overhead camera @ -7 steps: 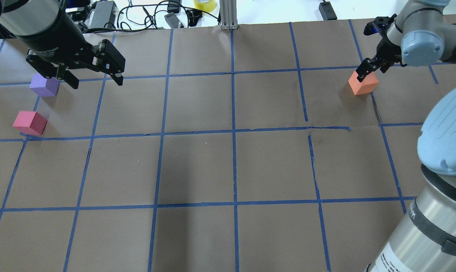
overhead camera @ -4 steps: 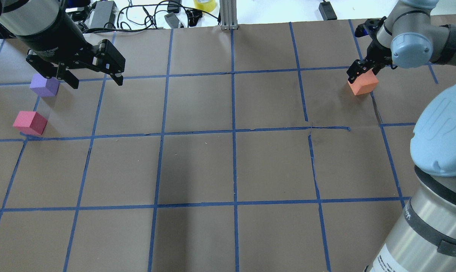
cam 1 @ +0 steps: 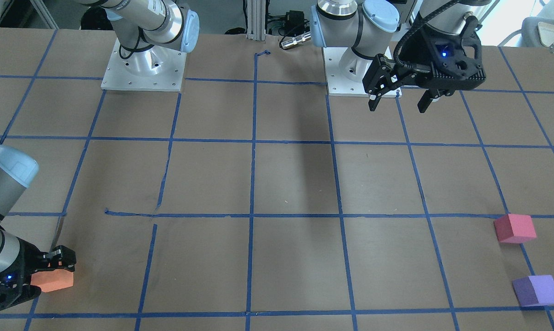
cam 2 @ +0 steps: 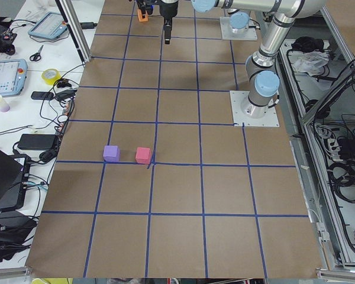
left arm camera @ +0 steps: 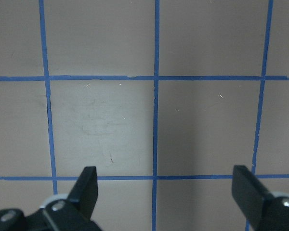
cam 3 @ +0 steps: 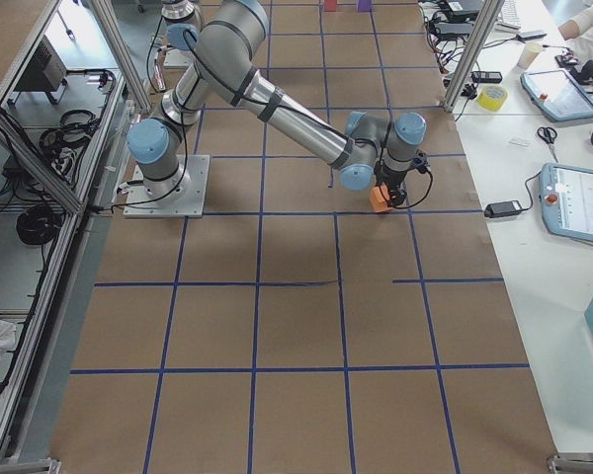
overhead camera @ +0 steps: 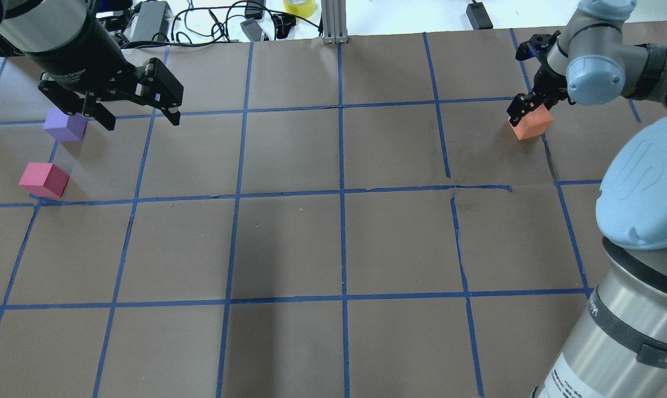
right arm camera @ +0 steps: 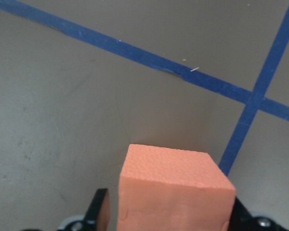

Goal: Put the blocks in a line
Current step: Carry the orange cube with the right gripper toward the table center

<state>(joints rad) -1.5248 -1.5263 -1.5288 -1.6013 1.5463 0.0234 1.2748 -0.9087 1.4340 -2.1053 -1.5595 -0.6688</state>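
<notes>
A brown paper-covered surface (overhead camera: 289, 243), ruled into squares with blue tape (overhead camera: 342, 193), fills the robot cell. At its far right, the right hand (overhead camera: 524, 109) sits low over the orange block (overhead camera: 530, 122) with a finger on each side. The wrist camera shows a thin gap at one finger, so the hand is not clamped, and the block rests on the paper. Well apart, at the far left, the purple block (overhead camera: 64, 124) and pinkish-red block (overhead camera: 43, 179) sit near each other, with the purple one farther from the robot. The left hand (overhead camera: 141, 121) hangs above the surface, spread wide and empty. Beyond the far edge lie tangled cables (overhead camera: 212, 22), a yellow tape roll (overhead camera: 299, 6) and an aluminium post (overhead camera: 333, 22). On the white side bench are a tablet (cam 2: 47, 25) and scissors (cam 2: 36, 54).
</notes>
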